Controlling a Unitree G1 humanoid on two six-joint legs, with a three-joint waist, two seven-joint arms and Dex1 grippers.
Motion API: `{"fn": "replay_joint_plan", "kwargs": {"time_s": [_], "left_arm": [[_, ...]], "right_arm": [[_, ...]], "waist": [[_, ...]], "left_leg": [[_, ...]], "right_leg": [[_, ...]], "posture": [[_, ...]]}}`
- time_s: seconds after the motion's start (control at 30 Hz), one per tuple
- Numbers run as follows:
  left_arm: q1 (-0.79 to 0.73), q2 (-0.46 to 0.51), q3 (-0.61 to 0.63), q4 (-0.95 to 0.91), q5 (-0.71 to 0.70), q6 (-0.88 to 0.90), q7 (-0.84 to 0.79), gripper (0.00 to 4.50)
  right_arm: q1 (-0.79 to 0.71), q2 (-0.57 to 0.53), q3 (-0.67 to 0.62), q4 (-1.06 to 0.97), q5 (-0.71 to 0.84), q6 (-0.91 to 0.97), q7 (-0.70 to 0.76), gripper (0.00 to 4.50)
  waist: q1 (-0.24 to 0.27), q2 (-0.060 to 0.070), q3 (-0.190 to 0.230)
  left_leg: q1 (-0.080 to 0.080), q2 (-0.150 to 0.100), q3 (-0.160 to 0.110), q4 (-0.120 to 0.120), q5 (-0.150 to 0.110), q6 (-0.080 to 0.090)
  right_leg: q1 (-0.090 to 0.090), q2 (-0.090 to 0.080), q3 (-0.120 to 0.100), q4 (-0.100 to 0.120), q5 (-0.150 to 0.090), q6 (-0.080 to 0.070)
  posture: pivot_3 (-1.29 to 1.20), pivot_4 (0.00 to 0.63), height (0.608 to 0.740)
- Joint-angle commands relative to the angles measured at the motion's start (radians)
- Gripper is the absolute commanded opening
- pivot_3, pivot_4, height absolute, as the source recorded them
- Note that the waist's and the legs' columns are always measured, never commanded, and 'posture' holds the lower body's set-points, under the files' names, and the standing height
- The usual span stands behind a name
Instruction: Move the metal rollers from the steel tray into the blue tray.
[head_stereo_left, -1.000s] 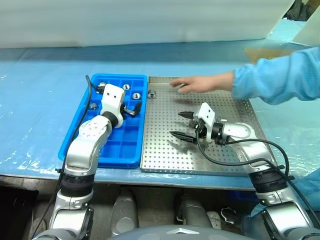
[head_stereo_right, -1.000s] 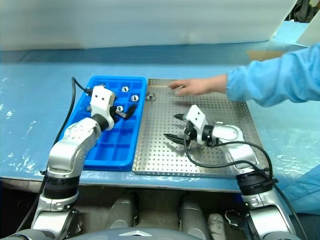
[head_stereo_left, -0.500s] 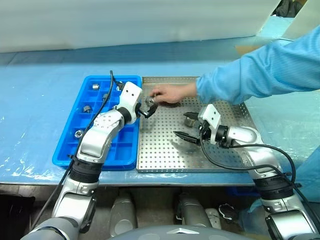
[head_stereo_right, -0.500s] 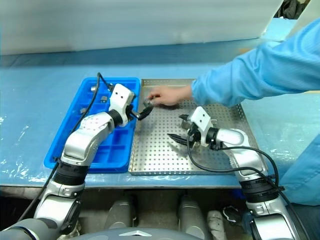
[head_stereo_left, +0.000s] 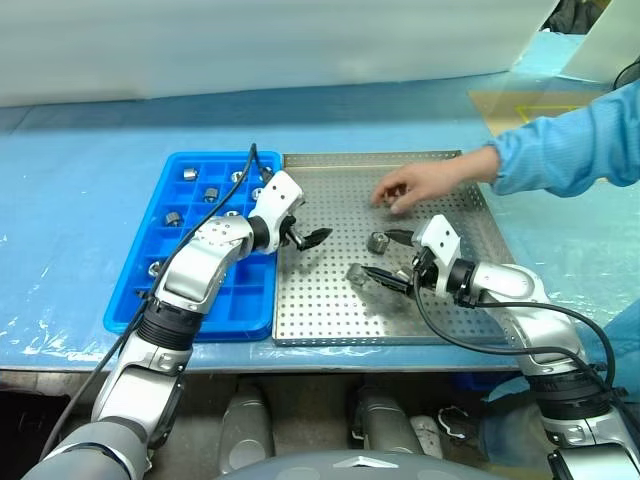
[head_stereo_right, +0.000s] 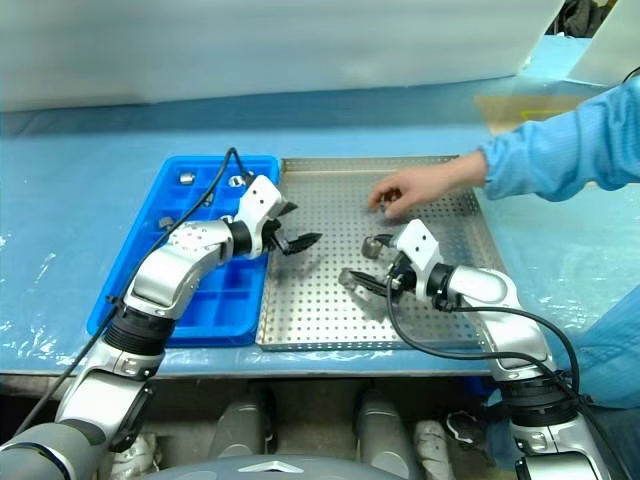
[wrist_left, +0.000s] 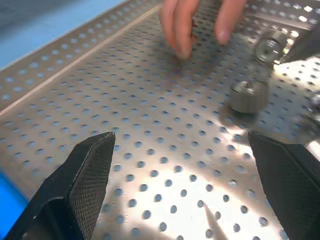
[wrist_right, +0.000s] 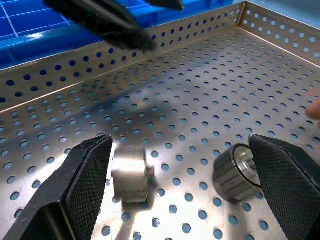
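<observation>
The steel tray (head_stereo_left: 330, 310) lies in the middle, with the blue tray (head_stereo_left: 215, 300) against its left side. Two metal rollers (head_stereo_left: 378, 242) (head_stereo_left: 356, 273) rest on the steel tray's perforated floor. My right gripper (head_stereo_left: 378, 255) is open just above the floor, and both rollers (wrist_right: 130, 172) (wrist_right: 234, 171) sit between its fingers (wrist_right: 85, 190). My left gripper (head_stereo_right: 298, 225) hangs open and empty over the steel tray's left part; ahead of it I see the rollers (wrist_left: 248, 96). Several more rollers (head_stereo_left: 190, 173) sit in the blue tray's compartments.
A person's hand (head_stereo_left: 410, 185) in a light blue sleeve (head_stereo_left: 570, 150) hovers over the far right part of the steel tray, just beyond my right gripper. Both trays rest on a blue-covered table (head_stereo_left: 70, 200). A white wall runs along the back.
My left gripper swung right from over the blue tray to over the steel tray's left part. The person's hand drew back to the right, away from it. My right gripper moved a little to the right.
</observation>
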Motion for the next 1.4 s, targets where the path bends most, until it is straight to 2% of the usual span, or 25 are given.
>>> {"fn": "replay_joint_plan", "kwargs": {"time_s": [0.03,0.8,1.03,1.4], "left_arm": [[-0.034,0.015,-0.045,0.007,-0.009,0.008,-0.075,4.47],[-0.076,-0.084,-0.130,0.089,0.000,-0.030,-0.165,4.47],[-0.125,-0.141,-0.158,0.197,0.020,-0.084,-0.193,4.47],[-0.135,-0.200,-0.194,0.235,0.032,-0.076,-0.216,4.47]], "right_arm": [[0.010,-0.008,-0.028,-0.059,0.022,0.001,-0.008,4.50],[0.051,-0.109,-0.104,-0.109,0.073,0.057,0.006,4.50],[0.073,-0.120,-0.118,-0.120,0.077,0.074,-0.009,4.50],[0.126,-0.121,-0.151,-0.168,0.096,0.135,-0.056,4.50]], "waist": [[-0.008,0.000,0.000],[-0.014,0.000,0.000],[-0.014,0.000,0.000],[-0.020,0.000,0.000]], "left_leg": [[0.000,0.000,0.000,0.000,0.000,0.000],[0.001,-0.001,0.001,0.000,0.000,0.001],[0.001,-0.001,0.001,0.000,0.000,0.001],[0.002,-0.002,0.001,0.001,-0.001,0.002]], "right_leg": [[0.000,0.000,0.000,0.000,0.000,0.000],[0.000,0.000,0.001,0.000,0.000,0.000],[0.001,0.000,0.002,0.000,0.000,0.000],[0.001,0.000,0.004,-0.001,0.000,0.000]], "posture": [[-0.27,0.150,0.740],[-0.30,0.150,0.740],[-0.33,0.150,0.740],[-0.37,0.150,0.740]]}}
